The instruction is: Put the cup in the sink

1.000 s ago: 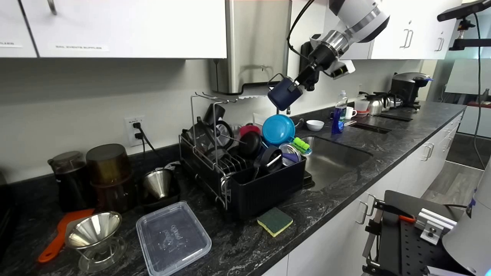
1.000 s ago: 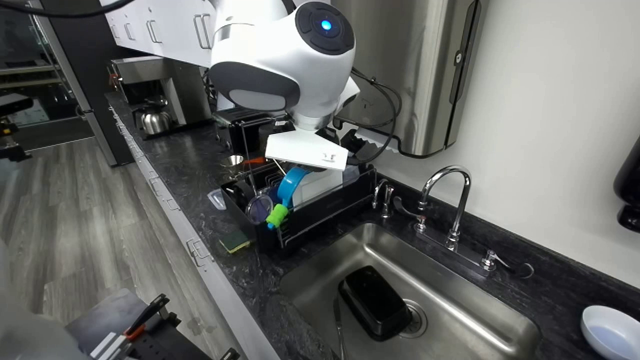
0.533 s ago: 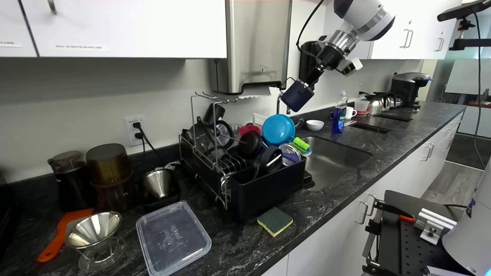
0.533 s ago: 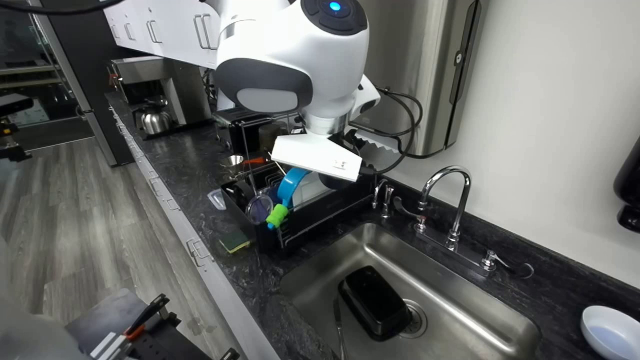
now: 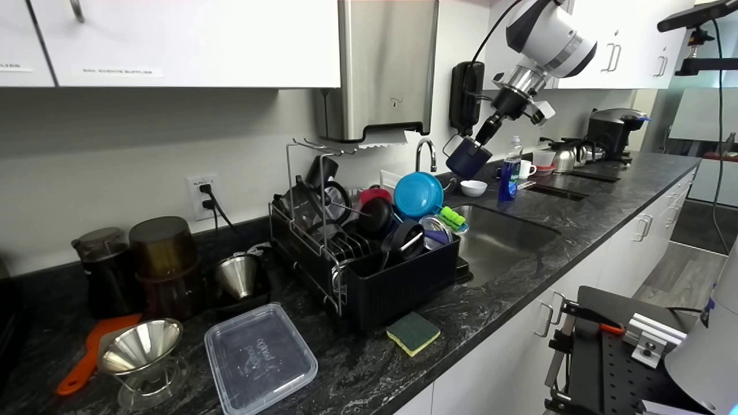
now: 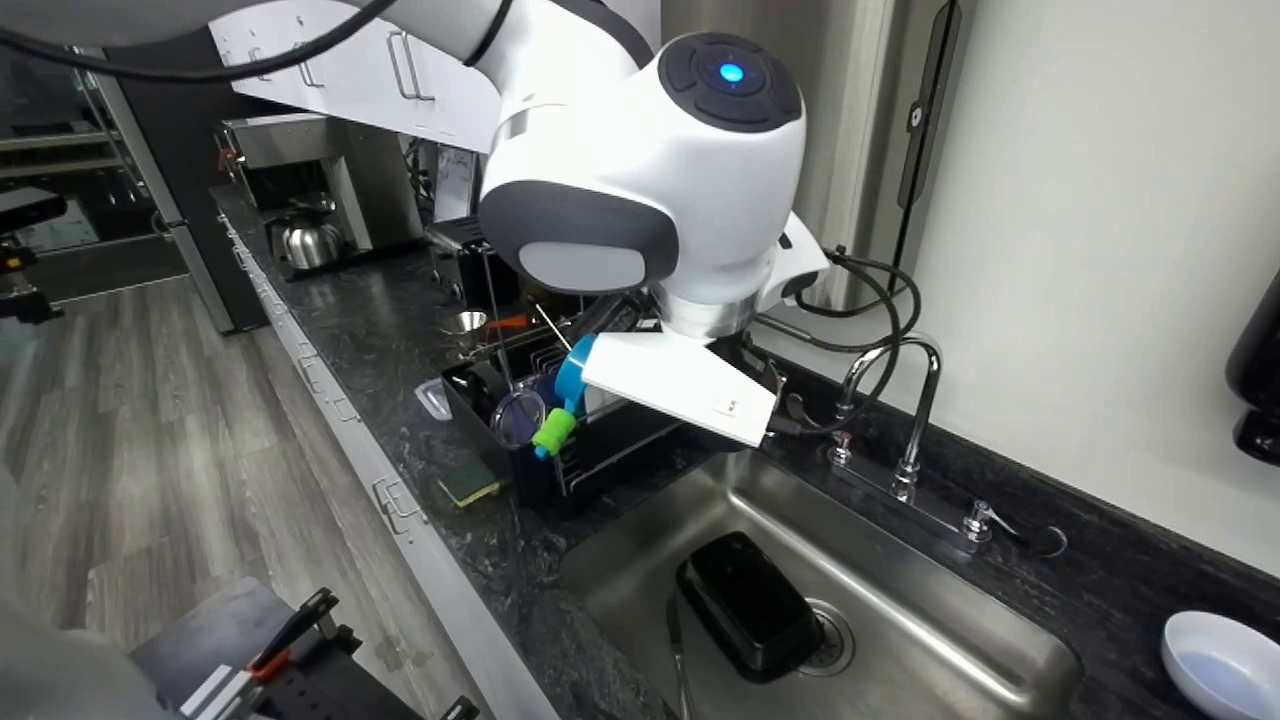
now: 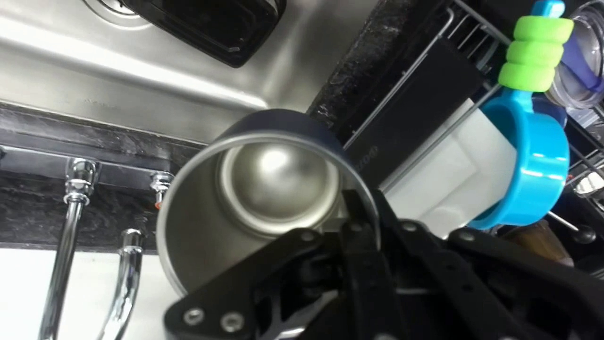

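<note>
Label (image 5: pixel 119 72) on cabinet (image 5: pixel 196 34) in an exterior view reads "EVENTS SUPPLIES", start blurred; your gripper (image 5: pixel 479 139) grasps navy cup (image 5: pixel 467 159), aloft and tilted. In an exterior view you see sink (image 6: pixel 925 640) holding black container (image 6: pixel 752 605); your arm (image 6: pixel 640 160) hides most of cup. Wrist view alone shows cup's metal inside, fingers (image 7: pixel 355 208) pinching its rim; rack (image 7: pixel 420 104) lettering illegible.

Navy cup (image 5: pixel 468 158), silvery inside; black counter (image 5: pixel 357 363), grey-marbled.
</note>
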Available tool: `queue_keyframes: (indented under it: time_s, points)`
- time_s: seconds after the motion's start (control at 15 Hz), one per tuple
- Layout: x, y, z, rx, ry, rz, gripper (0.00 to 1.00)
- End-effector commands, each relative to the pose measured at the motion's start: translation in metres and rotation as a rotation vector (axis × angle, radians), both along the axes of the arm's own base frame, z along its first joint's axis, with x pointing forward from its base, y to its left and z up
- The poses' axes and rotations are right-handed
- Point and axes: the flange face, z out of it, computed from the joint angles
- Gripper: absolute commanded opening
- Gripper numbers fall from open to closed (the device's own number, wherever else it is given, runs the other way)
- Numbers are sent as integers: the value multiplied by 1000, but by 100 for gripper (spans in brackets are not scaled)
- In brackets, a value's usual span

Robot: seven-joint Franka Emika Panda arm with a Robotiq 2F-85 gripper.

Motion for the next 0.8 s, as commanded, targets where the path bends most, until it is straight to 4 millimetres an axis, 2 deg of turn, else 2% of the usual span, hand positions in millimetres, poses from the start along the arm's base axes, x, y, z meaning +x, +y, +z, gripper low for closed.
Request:
queue_keyframes:
  time_s: [0.0, 0.4, 0.73]
  points:
    - [1, -20, -9, -11, 32, -53, 2]
    - [-5, -53, -31, -39, 80, -149, 2]
    - [-8, -70, -43, -60, 116, -206, 2]
